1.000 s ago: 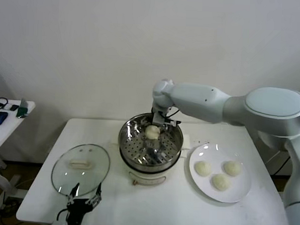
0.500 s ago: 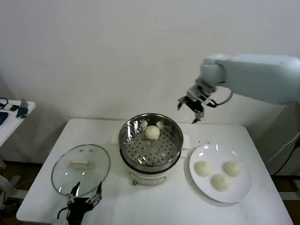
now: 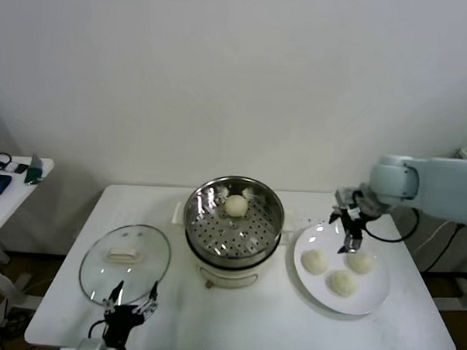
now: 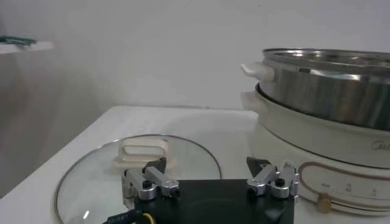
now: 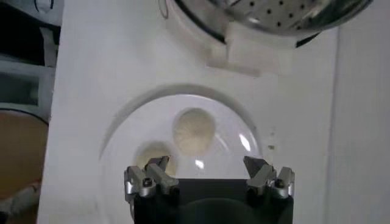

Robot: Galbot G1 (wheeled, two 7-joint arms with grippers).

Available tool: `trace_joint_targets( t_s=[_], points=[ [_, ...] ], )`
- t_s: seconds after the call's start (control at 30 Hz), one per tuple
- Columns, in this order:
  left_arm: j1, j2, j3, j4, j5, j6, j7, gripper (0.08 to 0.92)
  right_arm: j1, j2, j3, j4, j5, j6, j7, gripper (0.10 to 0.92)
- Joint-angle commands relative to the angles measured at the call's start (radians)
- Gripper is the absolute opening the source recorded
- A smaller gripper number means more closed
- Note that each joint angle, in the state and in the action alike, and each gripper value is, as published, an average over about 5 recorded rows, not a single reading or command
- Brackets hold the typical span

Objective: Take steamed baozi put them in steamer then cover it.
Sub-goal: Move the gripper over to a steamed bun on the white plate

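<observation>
The steamer [image 3: 233, 221], a shiny perforated basket on a cream cooker base, stands mid-table with one baozi [image 3: 236, 205] inside at its far side. Three more baozi [image 3: 315, 261] lie on a white plate [image 3: 371, 305] to its right. My right gripper [image 3: 349, 230] is open and empty, hovering over the plate's far edge. In the right wrist view my right gripper [image 5: 207, 173] is above the plate [image 5: 237, 122], with one baozi [image 5: 194, 129] between the fingers' line and another partly hidden. The glass cover [image 3: 126, 262] lies flat at left. My left gripper [image 3: 131, 310] is open beside it.
The left wrist view shows the cover [image 4: 91, 182] with its cream handle [image 4: 141, 151] just ahead of the left gripper [image 4: 207, 173], and the steamer [image 4: 329, 82] beyond. A small side table [image 3: 8, 177] with gadgets stands far left. A wall is behind.
My right gripper left a baozi in the steamer, rose, swung right and came down over the plate. The left arm has not moved.
</observation>
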Motion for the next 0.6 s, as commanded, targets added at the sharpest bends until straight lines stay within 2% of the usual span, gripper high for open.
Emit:
trace_joint_targets(
  t_s=[0.03, 0.33, 0.6],
  points=[
    [0.011, -0.001, -0.007, 0.006, 0.001, -0.007, 0.0, 0.823, -0.319, 0.015, 0.171, -0.117, -0.079, -0.091, 0.041, 0.823],
    [0.029, -0.001, -0.01, 0.016, -0.005, -0.027, 0.0, 0.823, -0.438, 0.088, 0.296, -0.256, -0.127, -0.048, 0.058, 0.823],
    [0.032, -0.006, -0.003, 0.019, -0.003, -0.028, -0.002, 0.823, -0.451, 0.095, 0.31, -0.281, -0.133, -0.039, 0.054, 0.823]
  ],
)
